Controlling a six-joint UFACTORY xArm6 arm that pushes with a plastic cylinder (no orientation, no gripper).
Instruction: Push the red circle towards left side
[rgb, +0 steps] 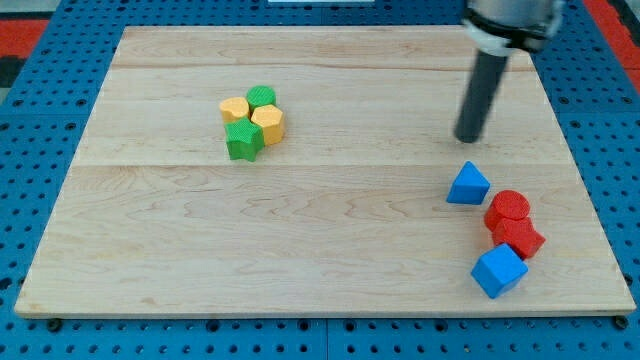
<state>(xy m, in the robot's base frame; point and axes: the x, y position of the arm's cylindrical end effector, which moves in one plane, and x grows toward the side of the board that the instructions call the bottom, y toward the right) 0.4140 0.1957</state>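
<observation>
My tip (468, 138) on worktop (330, 260), touching no block. No jaws on this rod, so nothing held.

Blue triangle (468, 185) just below tip, apart from it. Red circle (509, 207) further toward view's bottom right of tip, just beside blue triangle, touching second red block (520, 238) below it. Blue cube (499, 270) at bottom of that group, against second red block.

Well apart to view's left of tip: tight cluster of yellow heart-like block (234, 108), green round-ish block (262, 97), yellow block (268, 123), green star (243, 140).
</observation>
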